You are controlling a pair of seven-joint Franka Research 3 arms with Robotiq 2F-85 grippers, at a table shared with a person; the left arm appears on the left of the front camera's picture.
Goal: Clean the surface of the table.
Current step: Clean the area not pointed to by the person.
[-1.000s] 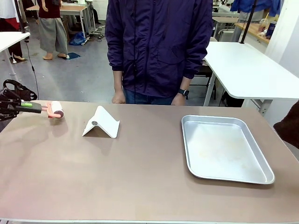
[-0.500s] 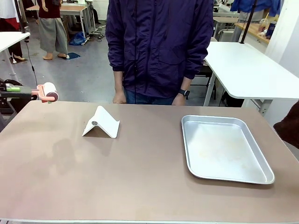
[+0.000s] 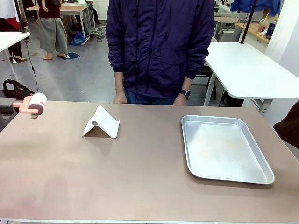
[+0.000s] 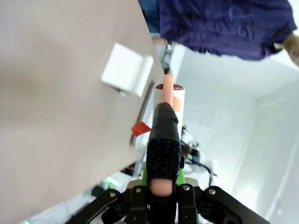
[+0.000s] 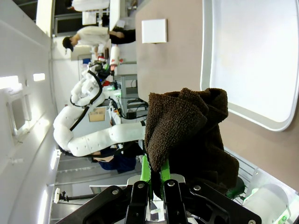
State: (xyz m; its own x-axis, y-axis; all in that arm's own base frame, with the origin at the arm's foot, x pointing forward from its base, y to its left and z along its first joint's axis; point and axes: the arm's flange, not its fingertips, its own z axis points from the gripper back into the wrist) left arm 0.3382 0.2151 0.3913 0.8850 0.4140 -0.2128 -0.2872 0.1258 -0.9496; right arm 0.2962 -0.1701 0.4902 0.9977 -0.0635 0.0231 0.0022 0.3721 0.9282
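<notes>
While my left gripper (image 4: 163, 179) is clamped on the handle of the lint roller (image 3: 36, 103), its drum hangs at the far left corner of the counter (image 3: 140, 172), which spreads rightward. My right gripper (image 5: 156, 177) pinches a brown cloth (image 5: 187, 126) off the right edge.

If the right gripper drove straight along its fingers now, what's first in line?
Likely the table beside the tray, touched first by the brown towel that the right gripper is shut on. The towel hides the exact line, so depth is uncertain.
</notes>
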